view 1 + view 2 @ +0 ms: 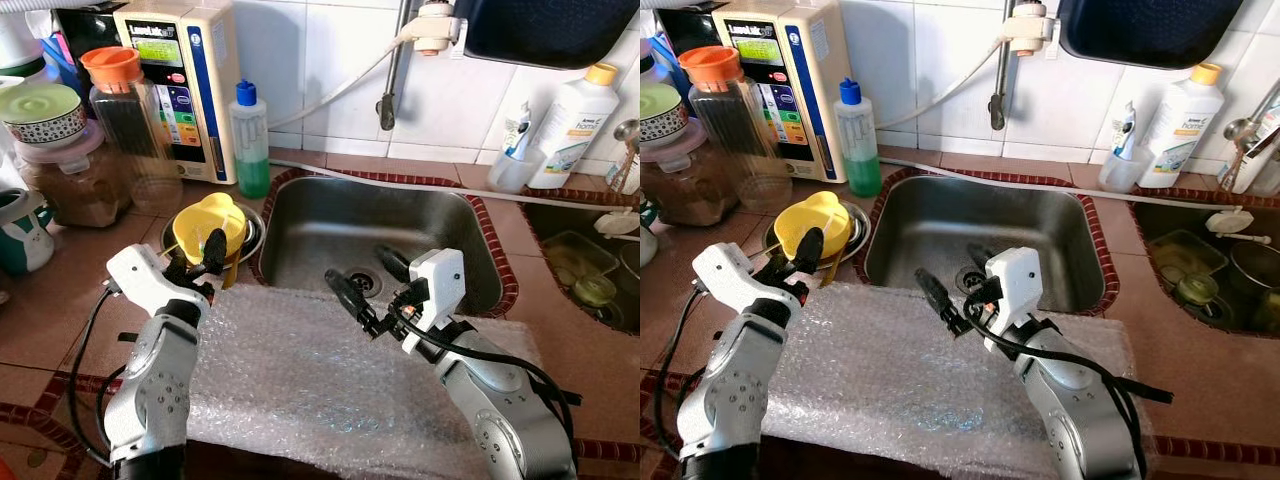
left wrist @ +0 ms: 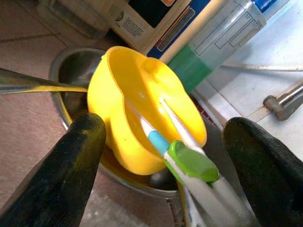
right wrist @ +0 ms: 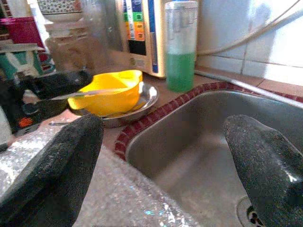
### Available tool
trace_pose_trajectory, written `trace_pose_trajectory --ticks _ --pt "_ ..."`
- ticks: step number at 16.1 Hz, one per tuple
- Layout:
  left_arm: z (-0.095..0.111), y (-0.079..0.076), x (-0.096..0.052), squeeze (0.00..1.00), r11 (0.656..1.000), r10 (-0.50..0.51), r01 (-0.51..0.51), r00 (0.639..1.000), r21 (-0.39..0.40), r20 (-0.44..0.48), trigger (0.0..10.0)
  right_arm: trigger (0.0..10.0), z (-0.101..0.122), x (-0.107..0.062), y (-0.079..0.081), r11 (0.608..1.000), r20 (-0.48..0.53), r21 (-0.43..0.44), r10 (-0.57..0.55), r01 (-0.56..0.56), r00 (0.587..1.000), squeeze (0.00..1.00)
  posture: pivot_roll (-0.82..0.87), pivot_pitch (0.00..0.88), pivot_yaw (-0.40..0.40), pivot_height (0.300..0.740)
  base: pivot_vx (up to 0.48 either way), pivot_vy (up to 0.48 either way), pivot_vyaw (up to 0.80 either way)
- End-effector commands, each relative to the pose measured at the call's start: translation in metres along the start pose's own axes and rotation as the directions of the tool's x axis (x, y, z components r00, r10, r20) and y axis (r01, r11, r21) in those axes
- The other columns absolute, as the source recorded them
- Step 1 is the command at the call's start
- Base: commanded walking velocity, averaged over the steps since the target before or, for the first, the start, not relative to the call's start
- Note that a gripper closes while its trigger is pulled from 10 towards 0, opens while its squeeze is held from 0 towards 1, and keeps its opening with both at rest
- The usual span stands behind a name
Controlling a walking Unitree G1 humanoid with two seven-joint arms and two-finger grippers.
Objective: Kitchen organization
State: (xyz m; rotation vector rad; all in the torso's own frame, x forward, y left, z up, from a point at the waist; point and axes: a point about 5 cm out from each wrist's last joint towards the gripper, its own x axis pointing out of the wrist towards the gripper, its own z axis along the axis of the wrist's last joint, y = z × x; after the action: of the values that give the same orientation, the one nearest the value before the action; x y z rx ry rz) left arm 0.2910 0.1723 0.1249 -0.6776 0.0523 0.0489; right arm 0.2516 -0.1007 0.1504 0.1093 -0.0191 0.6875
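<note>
L gripper hovers at the yellow cup, fingers apart, 1 each side of its near edge, nothing clamped. Cup lies tilted in a steel bowl on the surface, just left of the sink; a toothbrush w/ green grip pokes out of it. R gripper over the sink's front rim, fingers apart & empty. Bubble wrap under both arms. Green soap bottle behind the bowl.

Left gripper fingers apart, flanking yellow cup in steel bowl; toothbrushes inside cup.
</note>
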Motion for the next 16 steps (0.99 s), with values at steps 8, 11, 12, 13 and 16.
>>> trace_pose_trajectory --ticks 8,11,12,13,16 --pt "-0.0012 -0.001 0.0048 0.0 0.984 0.044 -0.049 0.999 -0.172 -0.029 0.0 10.0 0.0057 -0.0002 0.0036 0.999 -0.003 -0.02 0.036 -0.037 0.999 0.0 0.06 0.013 -0.001 0.74 0.0 0.0 0.0" --pt "-0.002 -0.0007 0.0039 0.0 0.98 0.052 -0.058 0.998 -0.193 -0.036 0.0 10.0 0.0042 0.0 0.0038 0.999 -0.008 -0.027 0.032 -0.032 0.999 0.0 0.06 0.013 -0.001 0.74 0.0 0.0 0.0" --pt "-0.0015 -0.0012 0.004 0.0 0.979 0.053 -0.059 0.998 -0.195 -0.036 0.0 10.0 0.0047 0.0002 0.0037 0.999 -0.008 -0.029 0.029 -0.029 1.0 0.0 0.06 0.015 0.001 0.74 0.0 0.0 0.0" --pt "-0.0009 -0.0017 0.004 0.0 0.978 0.056 -0.063 0.998 -0.201 -0.037 0.0 10.0 0.005 0.0002 0.0034 0.999 -0.008 -0.035 0.026 -0.026 1.0 0.0 0.06 0.015 0.001 0.74 0.0 0.0 0.0" --pt "0.0016 -0.0037 0.0049 0.0 0.977 0.052 -0.058 0.998 -0.203 -0.032 0.0 10.0 0.0052 0.0002 0.0028 0.999 -0.007 -0.041 0.018 -0.018 1.0 0.0 0.06 0.015 0.001 0.74 0.0 0.0 0.0"
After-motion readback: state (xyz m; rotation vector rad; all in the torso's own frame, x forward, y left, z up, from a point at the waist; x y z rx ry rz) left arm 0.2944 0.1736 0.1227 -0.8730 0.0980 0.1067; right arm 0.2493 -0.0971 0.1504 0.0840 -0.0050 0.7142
